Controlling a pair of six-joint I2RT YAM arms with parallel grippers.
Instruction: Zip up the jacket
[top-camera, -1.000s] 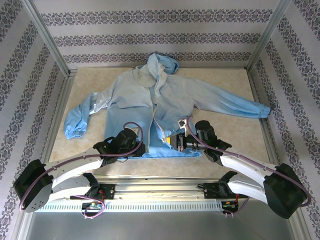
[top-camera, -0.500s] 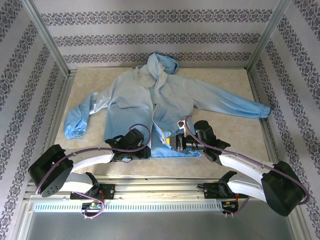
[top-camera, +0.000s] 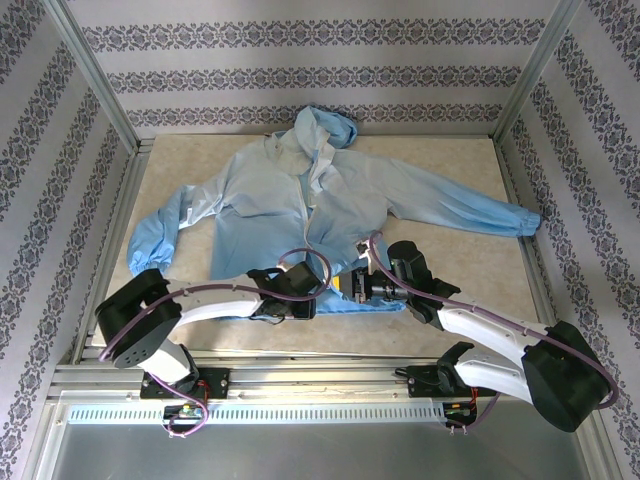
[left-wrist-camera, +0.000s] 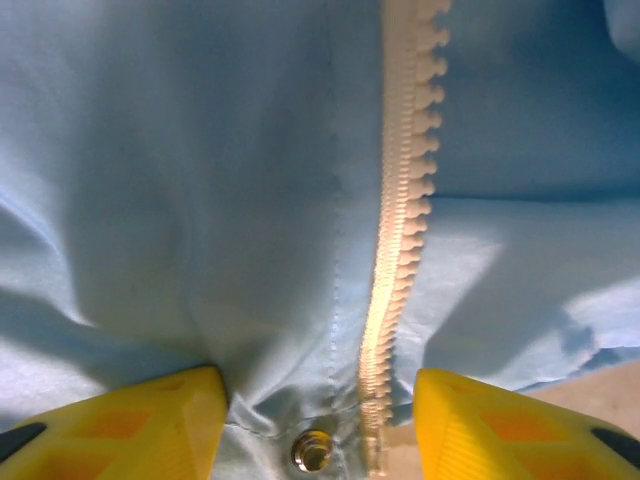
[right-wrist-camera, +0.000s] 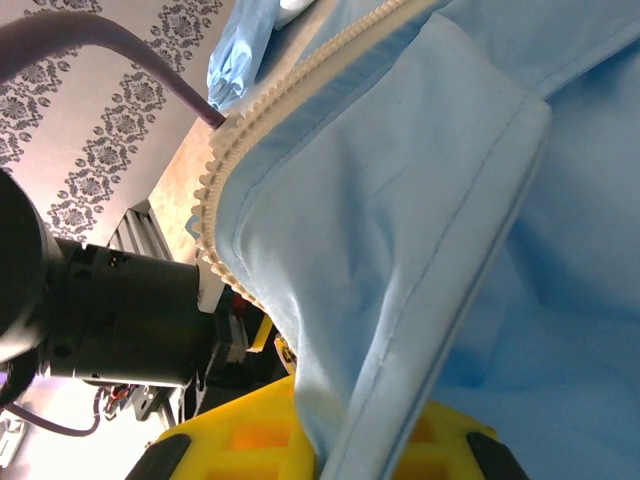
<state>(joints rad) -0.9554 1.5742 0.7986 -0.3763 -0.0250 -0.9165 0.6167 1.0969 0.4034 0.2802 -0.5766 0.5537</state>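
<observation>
The left arm has swung in from the left side toward the hem's middle. The left tool (left-wrist-camera: 318, 425) now sits there with its yellow fingers (left-wrist-camera: 120, 420) parted and released. They straddle the bottom end of the whitish zipper (left-wrist-camera: 395, 260) and a metal snap (left-wrist-camera: 315, 450) just beside it. Just to its right, the right tool (top-camera: 347, 285) is clenched, grasping the jacket (top-camera: 270, 195) by a front edge at the hem. The jacket lies front up on the tabletop (top-camera: 470, 270), sleeves spread, hood (top-camera: 325, 125) toward the far wall.

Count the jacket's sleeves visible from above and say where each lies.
2. The left-side sleeve bends toward the table's left edge; the right-side sleeve stretches toward its right edge.
</observation>
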